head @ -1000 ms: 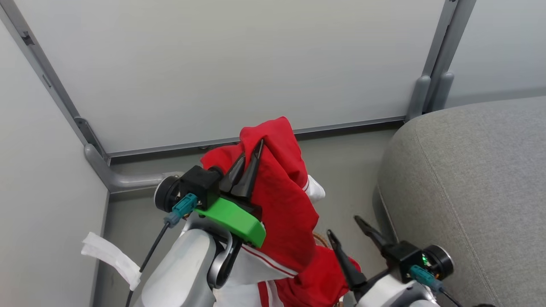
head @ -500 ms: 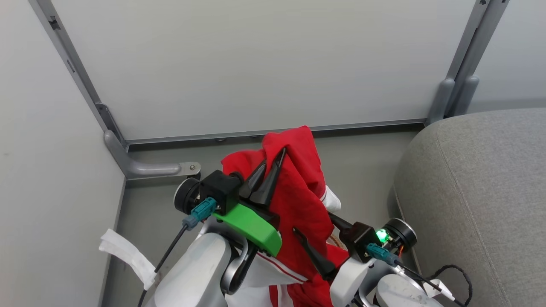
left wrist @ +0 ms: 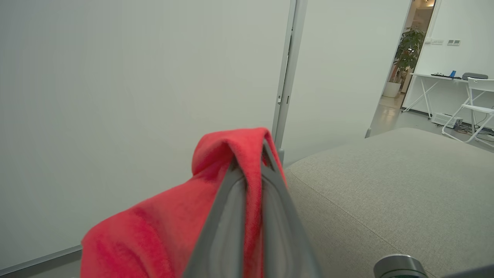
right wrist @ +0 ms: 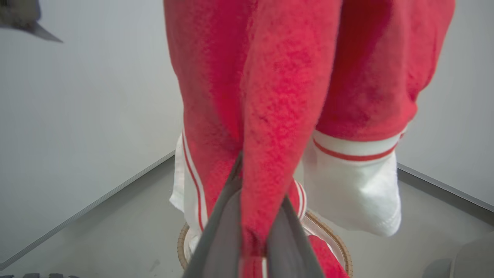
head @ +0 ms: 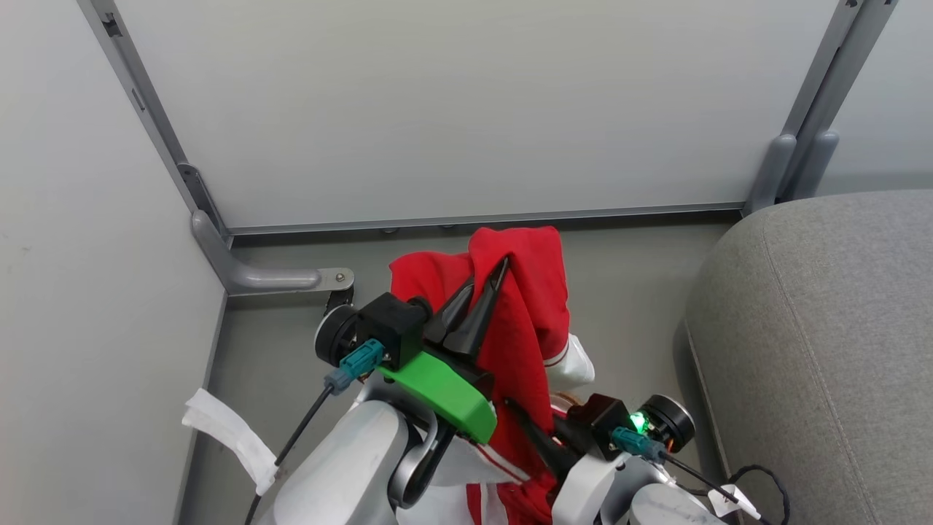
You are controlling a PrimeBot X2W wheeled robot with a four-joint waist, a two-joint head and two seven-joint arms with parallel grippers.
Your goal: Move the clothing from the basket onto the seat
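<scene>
left gripper point(head: 487, 271): long dark fingers pinched shut on the soft bright red clothing with white stripy cuffs point(head: 528, 321), held up high | right gripper point(right wrist: 258, 193): fingers squeezed tight on a lower fold | clothing: hangs over the small white basket with a brown woven rim point(right wrist: 343, 249), near the big grey fabric seat point(head: 824, 343)

Head camera looks steeply down; both wrist cameras press close to the clothing point(head: 528, 313) all three share.
</scene>
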